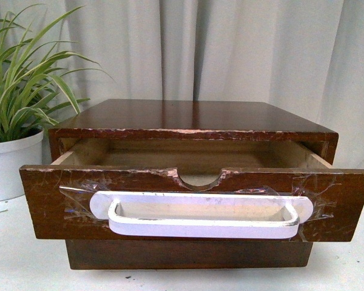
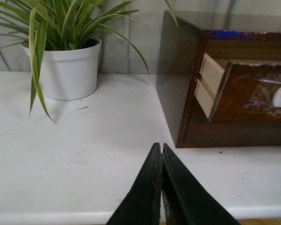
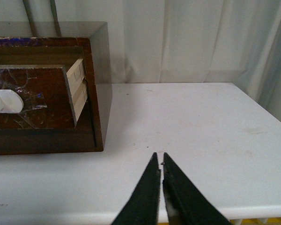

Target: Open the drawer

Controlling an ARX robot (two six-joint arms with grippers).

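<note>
The dark brown wooden drawer (image 1: 42,200) stands pulled out of its cabinet (image 1: 188,115), its pale inside showing. Its long white handle (image 1: 200,215) is fixed by clear tape under a half-round notch in the chipped rim. Neither gripper shows in the front view. My left gripper (image 2: 159,146) is shut and empty above the white table, near its front edge, left of the cabinet; the drawer (image 2: 246,93) shows pulled out there. My right gripper (image 3: 159,155) is shut and empty, right of the cabinet; the drawer (image 3: 33,96) shows there too.
A green plant in a white pot (image 1: 9,163) stands left of the cabinet, also in the left wrist view (image 2: 68,70). The cabinet's plain base sits under the open drawer. White curtains hang behind. The white table (image 3: 192,126) stretches right of the cabinet.
</note>
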